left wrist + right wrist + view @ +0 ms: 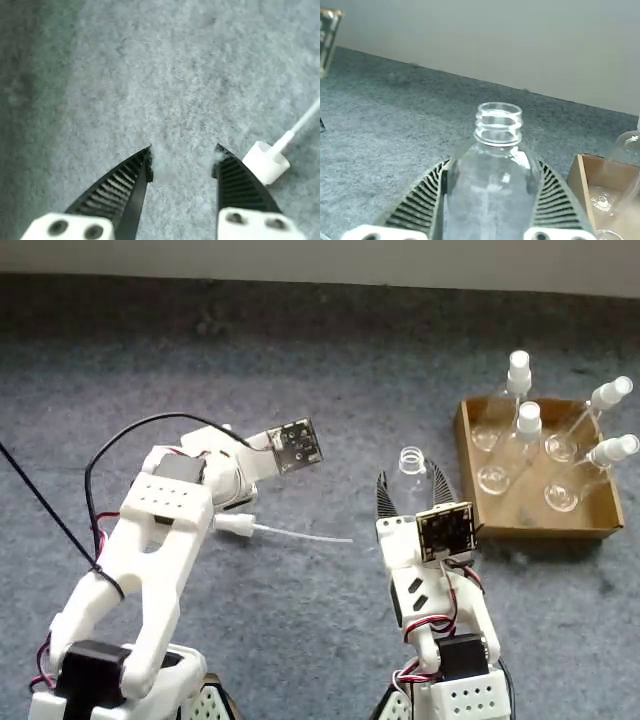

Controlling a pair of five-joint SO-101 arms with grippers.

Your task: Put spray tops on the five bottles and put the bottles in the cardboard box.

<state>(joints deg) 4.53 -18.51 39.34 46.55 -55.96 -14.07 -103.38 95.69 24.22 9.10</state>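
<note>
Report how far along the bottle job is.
Done: four capped bottles stand in the cardboard box. In hand: the right claw grips the fifth, an uncapped bottle, upright above the carpet. Left: the last spray top lies on the carpet beside the open left claw. It needs fitting, then that bottle goes in the box.

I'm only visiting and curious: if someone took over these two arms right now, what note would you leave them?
Left gripper: open, low over the carpet, beside the loose spray top lying there.
Right gripper: shut on the open bottle, upright, no top, beside the cardboard box.
Done: four bottles with tops are in the box.
Left: fit the top on the open bottle, then box it.
</note>
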